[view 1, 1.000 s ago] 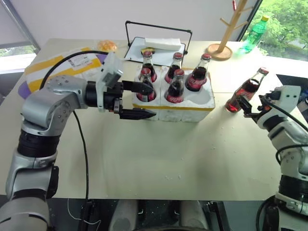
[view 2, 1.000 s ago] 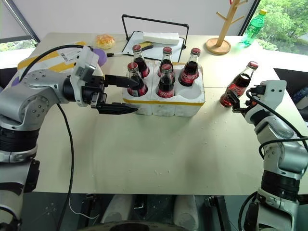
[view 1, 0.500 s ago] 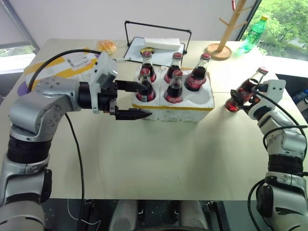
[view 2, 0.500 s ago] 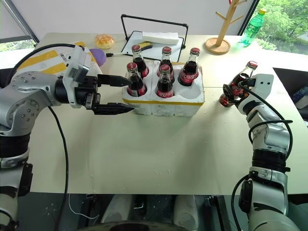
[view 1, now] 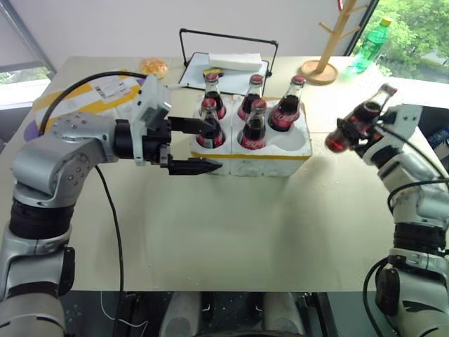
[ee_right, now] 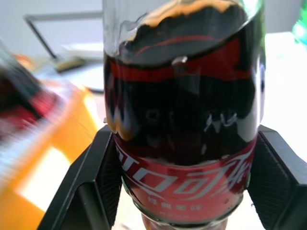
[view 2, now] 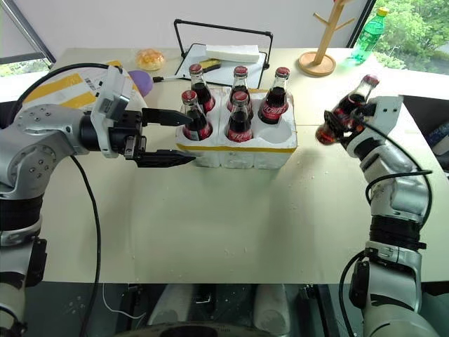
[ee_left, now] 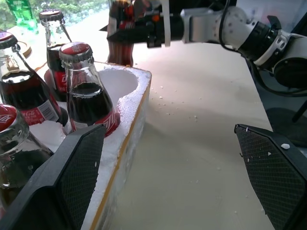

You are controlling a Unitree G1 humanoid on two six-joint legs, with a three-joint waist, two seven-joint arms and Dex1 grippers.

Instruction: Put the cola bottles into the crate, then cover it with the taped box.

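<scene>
Gripped the sixth cola bottle [view 2: 345,109] in the right tool [view 2: 349,121], with black fingers [ee_right: 96,182] pressed to either side of the glass at the red label. Held it clear of the counter [view 1: 245,232], tilted, base toward the crate [view 1: 280,163] and cap up and away to the right. Held it off the crate's right end, apart from the foam.

Found five cola bottles [view 1: 254,126] upright in the crate near the middle of the counter: three along the back row, two in front. Noted the front right well [view 1: 291,144] bare.

Spread the left tool [view 2: 186,139] wide, holding nothing, pointed sideways at the crate's left end. Set one finger by the front left bottle and the other in front of the yellow tape band; could not tell whether either touched.

Noted the taped box [view 1: 77,98] at the counter's far left, behind the left arm, with its printed label facing up.
</scene>
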